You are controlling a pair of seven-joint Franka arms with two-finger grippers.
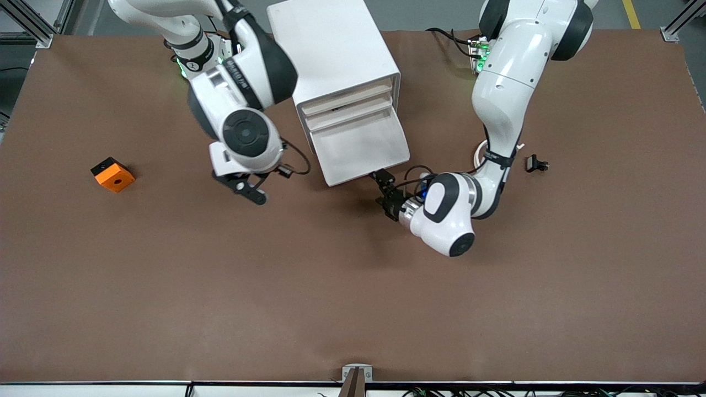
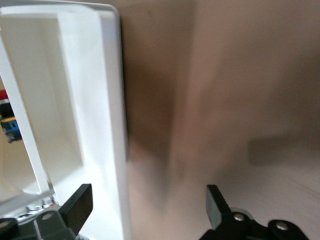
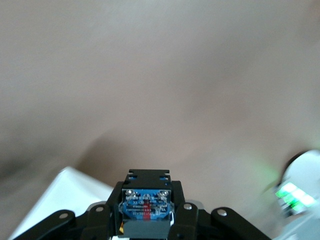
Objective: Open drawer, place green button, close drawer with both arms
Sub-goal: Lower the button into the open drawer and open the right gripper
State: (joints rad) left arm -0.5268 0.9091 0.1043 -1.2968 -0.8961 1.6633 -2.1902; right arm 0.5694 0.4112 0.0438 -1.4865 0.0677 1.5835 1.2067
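Plainly, the right end effector (image 3: 146, 220) is clamped on the button (image 3: 146, 205), its blue label unreadable, over the tabletop (image 1: 353, 286) beside the cabinet (image 1: 336, 49). The left end effector (image 2: 145, 202), fingers spread and empty, straddles the pulled-out drawer's (image 1: 358, 146) front edge. An orange block (image 1: 112, 175) lies at nine o'clock.

From my high front feed the light is even and overhead, the brown table (image 1: 353, 298) matte with no glare, and I see only soft dark shadows pooled under the cabinet (image 1: 336, 60) and both arms. My left wrist feed is washed out: the drawer (image 2: 107, 125) wall blows to near-white at the left of the frame, and the table surface smears into blur with a broad shadow band down the middle. My right wrist feed is hazy and pale in the upper half, sharp only on the button (image 3: 146, 206) at bottom centre, with a green glow bleeding in at the lower right.
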